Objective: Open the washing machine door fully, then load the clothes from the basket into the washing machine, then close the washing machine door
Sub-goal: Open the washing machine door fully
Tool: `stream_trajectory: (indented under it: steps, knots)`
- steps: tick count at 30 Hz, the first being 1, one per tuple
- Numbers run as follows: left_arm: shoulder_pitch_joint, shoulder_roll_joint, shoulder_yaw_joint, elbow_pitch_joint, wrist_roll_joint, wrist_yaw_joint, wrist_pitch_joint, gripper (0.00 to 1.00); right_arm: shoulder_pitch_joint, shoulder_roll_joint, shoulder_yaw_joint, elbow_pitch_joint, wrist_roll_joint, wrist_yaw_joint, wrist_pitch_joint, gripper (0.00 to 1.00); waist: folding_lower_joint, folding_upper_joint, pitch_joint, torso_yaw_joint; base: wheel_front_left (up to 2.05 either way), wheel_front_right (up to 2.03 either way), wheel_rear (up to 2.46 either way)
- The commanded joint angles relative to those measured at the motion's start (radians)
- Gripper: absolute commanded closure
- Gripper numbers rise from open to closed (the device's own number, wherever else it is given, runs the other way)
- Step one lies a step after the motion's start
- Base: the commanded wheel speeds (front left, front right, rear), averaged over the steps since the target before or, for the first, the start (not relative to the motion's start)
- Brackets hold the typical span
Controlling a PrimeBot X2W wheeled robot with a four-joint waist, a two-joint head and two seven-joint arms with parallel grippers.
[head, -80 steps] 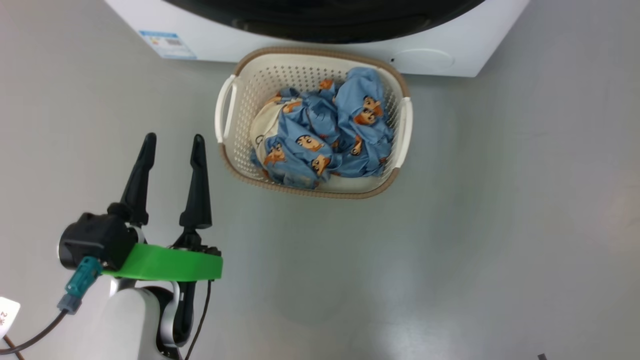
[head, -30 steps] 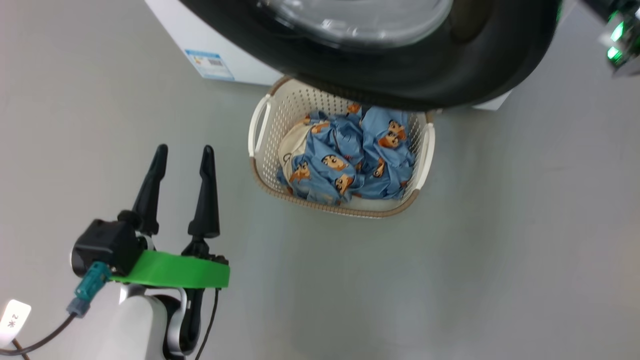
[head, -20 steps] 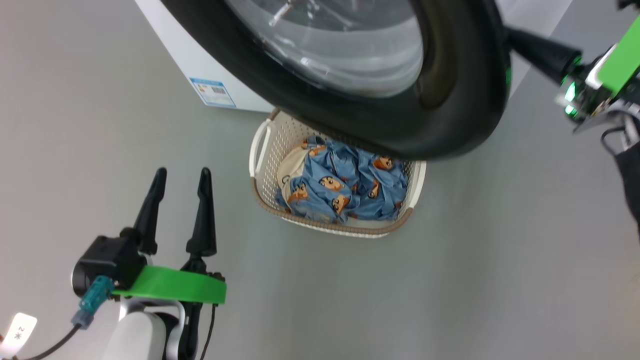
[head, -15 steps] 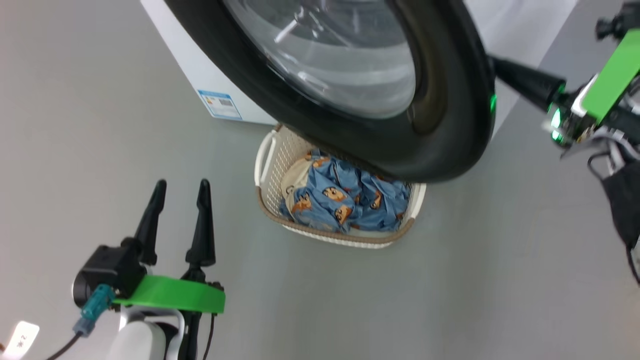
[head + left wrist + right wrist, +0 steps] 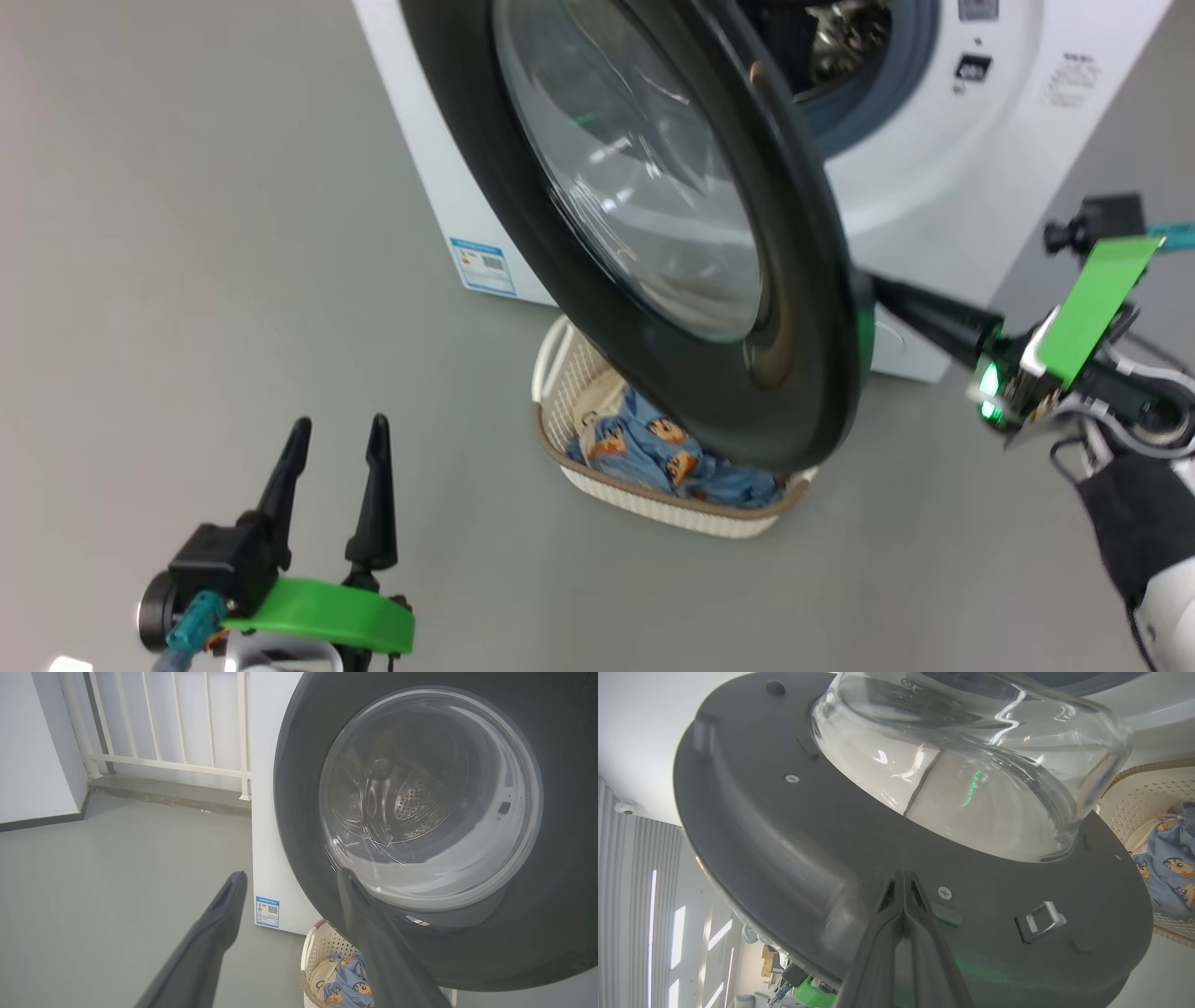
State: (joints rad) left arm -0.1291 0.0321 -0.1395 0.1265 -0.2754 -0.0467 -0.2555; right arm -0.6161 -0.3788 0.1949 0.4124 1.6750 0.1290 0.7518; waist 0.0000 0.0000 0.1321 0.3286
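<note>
The washing machine door (image 5: 803,373) stands partly open, swung out from the white washing machine (image 5: 943,168), and it overhangs the basket (image 5: 653,509). My right gripper (image 5: 882,291) is shut, with its tips against the door's inner face (image 5: 784,835), just below the glass bowl (image 5: 962,779). The right gripper (image 5: 903,875) holds nothing. The cream basket on the floor holds the light blue clothes (image 5: 658,448), partly hidden by the door. My left gripper (image 5: 336,439) hangs open and empty at the lower left, well short of the basket. The left gripper (image 5: 289,877) faces the door's glass (image 5: 430,798).
The steel drum (image 5: 840,37) and grey gasket show behind the door. A blue label (image 5: 267,911) marks the machine's lower corner. A white railing (image 5: 163,728) and a step run behind the machine on the left. A metal latch hook (image 5: 1041,919) juts from the door's inner face.
The head view has tilted up and shifted. The door has swung farther out from the machine, with my shut right gripper behind its rim. My left gripper stays open.
</note>
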Motion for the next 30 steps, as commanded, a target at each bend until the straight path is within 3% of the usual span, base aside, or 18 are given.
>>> stream_trajectory:
  steps: [1, 15, 30]
  knots:
    - [-0.001, 0.018, 0.039, -0.017, 0.009, -0.004, -0.006, 0.00, 0.021, 0.012, 0.012, -0.039, 0.010, 0.002, 0.014, 1.00, 0.0000, 0.0000, -0.050, 0.047, 0.00, 0.00, 0.00]
    - [0.027, 0.018, 0.056, 0.006, 0.031, -0.021, -0.006, 0.00, 0.125, 0.081, 0.008, -0.080, 0.011, 0.002, 0.042, 1.00, 0.0000, 0.0000, -0.106, 0.152, 0.00, 0.00, 0.00]
    - [0.027, 0.018, 0.065, -0.001, 0.031, -0.018, -0.006, 0.00, 0.122, 0.132, 0.002, -0.097, -0.013, 0.002, 0.065, 1.00, 0.0000, 0.0000, -0.103, 0.154, 0.00, 0.00, 0.00]
